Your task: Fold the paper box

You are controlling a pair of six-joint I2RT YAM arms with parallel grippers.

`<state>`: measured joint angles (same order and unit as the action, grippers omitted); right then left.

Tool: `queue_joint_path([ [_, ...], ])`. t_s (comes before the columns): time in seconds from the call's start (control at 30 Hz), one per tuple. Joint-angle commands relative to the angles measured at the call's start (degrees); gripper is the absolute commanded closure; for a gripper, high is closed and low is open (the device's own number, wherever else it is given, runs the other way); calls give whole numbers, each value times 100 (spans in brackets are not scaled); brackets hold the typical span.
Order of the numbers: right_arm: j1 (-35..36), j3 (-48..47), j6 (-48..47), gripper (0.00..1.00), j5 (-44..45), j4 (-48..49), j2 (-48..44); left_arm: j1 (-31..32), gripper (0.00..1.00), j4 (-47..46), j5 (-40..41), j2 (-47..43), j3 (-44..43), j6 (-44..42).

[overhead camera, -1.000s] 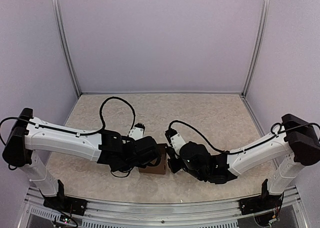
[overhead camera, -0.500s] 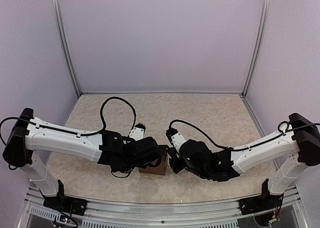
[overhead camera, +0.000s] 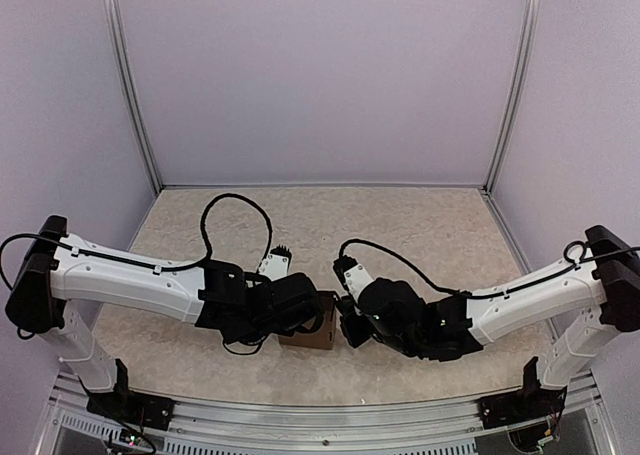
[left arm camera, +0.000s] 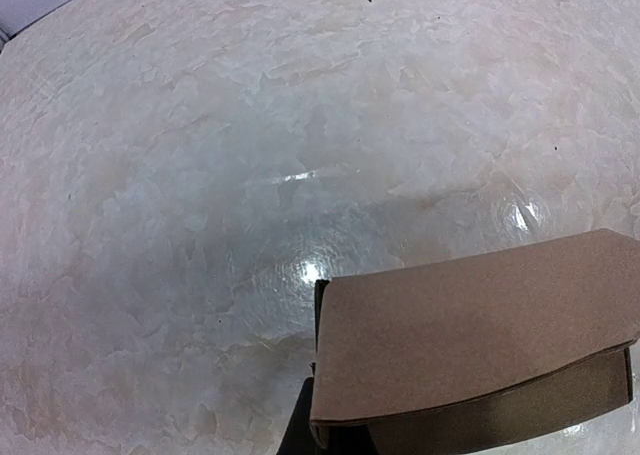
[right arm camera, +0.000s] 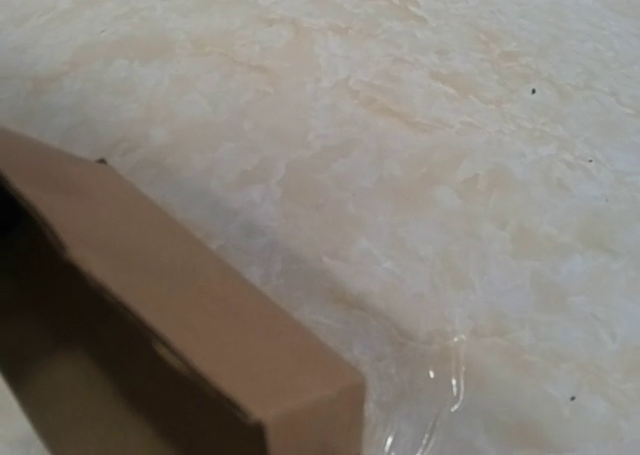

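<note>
The paper box (overhead camera: 308, 335) is a small brown carton held up off the table between my two grippers. My left gripper (overhead camera: 318, 318) reaches it from the left. In the left wrist view a flat brown panel of the box (left arm camera: 470, 325) lies over a dark finger (left arm camera: 300, 430), and the jaws look shut on that wall. My right gripper (overhead camera: 346, 327) sits against the carton's right side. The right wrist view shows only the box's upper edge and dark inside (right arm camera: 170, 275), with no fingers visible, so whether that gripper is open or shut is hidden.
The beige mottled table top (overhead camera: 420, 235) is ringed by pale walls and metal corner posts (overhead camera: 130, 85). A black cable (overhead camera: 235, 200) loops above the left arm. Another cable (overhead camera: 400, 265) arcs over the right arm. The arms' bases stand at the near rail.
The right arm has shifted a little, its shoulder end sinking toward the right edge. The box and the left arm have stayed where they were.
</note>
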<state>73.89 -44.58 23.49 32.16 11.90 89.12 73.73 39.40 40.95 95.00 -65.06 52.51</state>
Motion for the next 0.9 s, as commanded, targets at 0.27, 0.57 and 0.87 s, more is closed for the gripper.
queue_joint_path([
  [0.27, 104, -163, 104, 91, 124, -275, -85, 53, 100, 104, -447, 129, 169, 42],
  [0.57, 108, -307, 113, 100, 7, -231, -84, 86, 100, 60, -443, 130, 195, 26],
  [0.87, 114, -646, 610, 100, -448, -650, -226, 106, 100, 70, -396, 202, 161, 28],
])
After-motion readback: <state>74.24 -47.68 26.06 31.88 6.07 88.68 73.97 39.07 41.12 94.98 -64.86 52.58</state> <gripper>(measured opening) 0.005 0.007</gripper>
